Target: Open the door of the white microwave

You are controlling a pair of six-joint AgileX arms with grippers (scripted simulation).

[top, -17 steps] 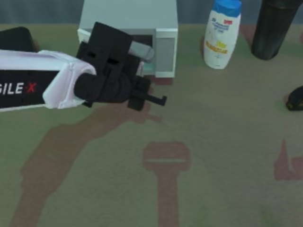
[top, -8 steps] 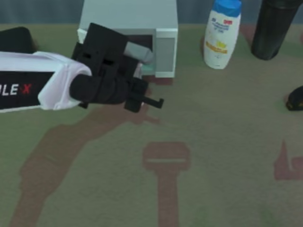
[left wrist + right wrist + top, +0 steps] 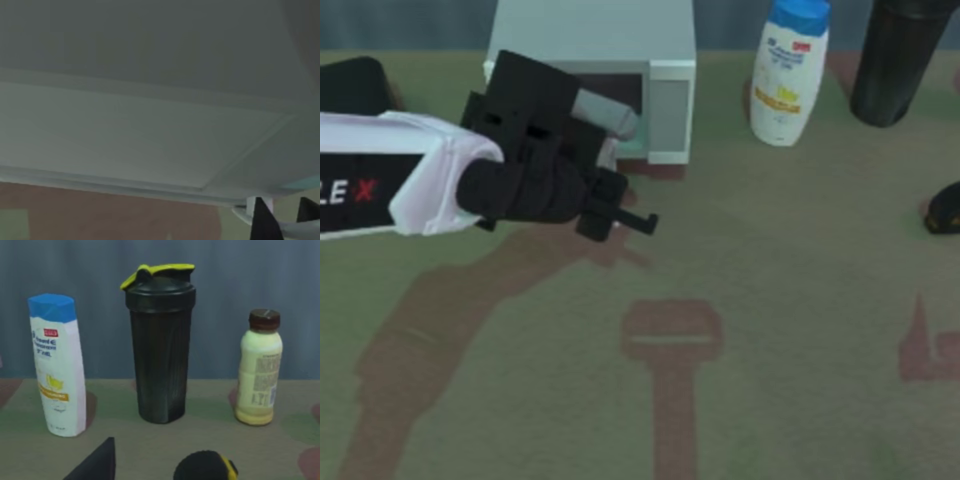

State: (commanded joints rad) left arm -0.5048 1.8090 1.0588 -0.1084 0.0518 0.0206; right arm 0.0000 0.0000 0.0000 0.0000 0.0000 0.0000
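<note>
Half the job looks done on the white microwave (image 3: 590, 35), which stands at the far edge of the tabletop (image 3: 770, 300), left of centre. Its front shows a dark cavity (image 3: 615, 88) and a strip of pale teal floor (image 3: 632, 147), so the door (image 3: 125, 135) is judged to be off its frame and swung out toward its hinge side. From above, the panel is hidden under the left arm, so how far it has swung cannot be read. The left tool (image 3: 620, 212) sits just in front of the opening, close to the tabletop. In the left wrist view the pale door panel fills nearly the whole picture, very near the camera. Whether this tool is gripping the door or standing clear of it cannot be told. What is left, on this evidence, is to swing the panel fully clear. The right tool (image 3: 945, 207) is parked at the tabletop's right edge, its state also unreadable, near a white blue-capped bottle (image 3: 788, 70) and a black shaker (image 3: 898, 60).
</note>
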